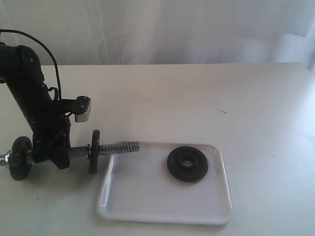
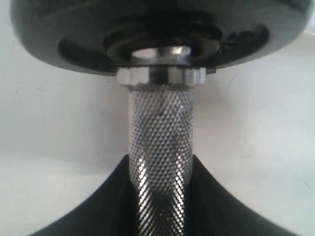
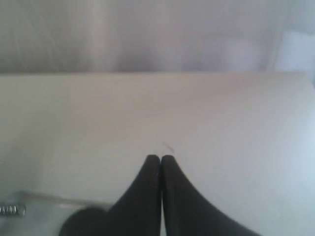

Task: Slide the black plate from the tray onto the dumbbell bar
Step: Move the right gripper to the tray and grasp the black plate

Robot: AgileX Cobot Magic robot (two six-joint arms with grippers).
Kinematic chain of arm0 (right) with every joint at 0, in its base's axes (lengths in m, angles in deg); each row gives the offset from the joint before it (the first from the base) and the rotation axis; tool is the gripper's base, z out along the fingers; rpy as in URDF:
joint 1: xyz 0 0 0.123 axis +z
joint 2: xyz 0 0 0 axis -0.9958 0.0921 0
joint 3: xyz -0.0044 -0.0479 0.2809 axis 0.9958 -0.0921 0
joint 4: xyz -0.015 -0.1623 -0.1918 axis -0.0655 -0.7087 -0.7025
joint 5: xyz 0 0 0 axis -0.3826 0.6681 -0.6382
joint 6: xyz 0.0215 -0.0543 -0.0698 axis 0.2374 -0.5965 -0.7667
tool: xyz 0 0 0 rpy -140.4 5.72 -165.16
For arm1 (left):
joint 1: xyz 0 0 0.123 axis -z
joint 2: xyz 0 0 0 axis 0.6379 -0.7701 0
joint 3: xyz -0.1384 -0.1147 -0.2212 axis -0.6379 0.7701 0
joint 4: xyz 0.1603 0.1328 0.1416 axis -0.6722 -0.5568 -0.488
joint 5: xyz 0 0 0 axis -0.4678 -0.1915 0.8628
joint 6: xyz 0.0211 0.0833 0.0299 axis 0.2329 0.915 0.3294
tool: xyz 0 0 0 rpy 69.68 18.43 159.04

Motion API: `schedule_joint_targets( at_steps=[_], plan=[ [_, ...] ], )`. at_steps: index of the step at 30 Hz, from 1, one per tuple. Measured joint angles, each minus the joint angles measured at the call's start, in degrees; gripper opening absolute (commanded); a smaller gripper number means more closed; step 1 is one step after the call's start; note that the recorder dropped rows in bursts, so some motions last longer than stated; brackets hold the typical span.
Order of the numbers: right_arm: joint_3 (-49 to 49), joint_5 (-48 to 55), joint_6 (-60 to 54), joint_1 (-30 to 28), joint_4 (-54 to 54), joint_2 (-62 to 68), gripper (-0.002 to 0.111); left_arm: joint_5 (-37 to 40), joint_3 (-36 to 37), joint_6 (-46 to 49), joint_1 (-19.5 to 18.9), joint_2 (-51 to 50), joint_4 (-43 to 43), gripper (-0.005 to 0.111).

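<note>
Exterior view, nearest first: the tray (image 1: 147, 209) flat on the white table (image 1: 266, 123), long side across the picture. Inside it, towards its far right corner, the black plate (image 1: 187, 164) lying flat with the hole upward, resting only on the tray floor and well apart from both grippers. At the far left corner of the tray, the dumbbell bar (image 1: 120, 146) held level and roughly parallel to the long side of the tray, its bare threaded end reaching over that corner and pointing to the right. Already on the bar, two other black discs standing on edge: the inner disc (image 1: 94, 151) just left of the thread, the outer disc (image 1: 20, 158) near the far left end. Between these two, the left gripper (image 1: 55, 153) clamped on the middle of the bar, with the black left arm (image 1: 27, 83) rising steeply from it to the upper left and a small silver camera housing (image 1: 83, 109) at the wrist. Left wrist view: two black fingers (image 2: 108, 216) pressed to both sides of the knurled handle (image 2: 160, 128), beyond them a toothed collar (image 2: 161, 75) against one disc. Right wrist view: the right gripper (image 3: 160, 161) above the table, fingertips pressed together with nothing between them, the tip of the thread just visible. Farthest back in the exterior view, a pale curtain (image 1: 172, 29).
</note>
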Motion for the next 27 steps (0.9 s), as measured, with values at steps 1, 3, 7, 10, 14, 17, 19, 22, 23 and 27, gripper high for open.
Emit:
schedule_joint_targets(
  at_steps=[1,3,7,10,14,17,19,22,23,27],
  plan=[
    [0.60,1.10,-0.68,0.76,0.12,2.50,0.000,0.00,0.00,0.00,0.00,0.00,0.10,0.000],
    [1.25,2.65,-1.65,3.05,0.25,8.77,0.000,0.00,0.00,0.00,0.00,0.00,0.10,0.000],
    [1.64,3.96,-2.33,8.42,-0.27,21.02,0.000,0.00,0.00,0.00,0.00,0.00,0.10,0.000],
    [2.28,4.38,-2.33,13.18,-1.74,30.02,0.000,0.00,0.00,0.00,0.00,0.00,0.10,0.000],
    [4.39,4.48,-1.41,18.10,-4.10,40.25,0.000,0.00,0.00,0.00,0.00,0.00,0.10,0.000],
    [6.30,4.34,-0.26,20.11,-4.67,44.79,0.003,0.00,0.00,0.00,0.00,0.00,0.10,0.000],
    [7.48,4.34,0.35,20.85,-4.77,46.80,0.013,0.00,0.00,0.00,0.00,0.00,0.10,0.000],
    [9.20,4.95,1.63,21.09,-4.89,49.17,0.048,0.00,0.00,0.00,0.00,0.00,0.10,0.000],
    [9.85,5.55,1.76,21.09,-4.79,49.89,0.066,0.00,0.00,0.00,0.00,0.00,0.10,0.000],
    [11.52,9.17,0.76,21.49,-2.66,51.37,0.104,0.00,0.00,0.00,0.00,0.00,0.22,0.000]
  ],
)
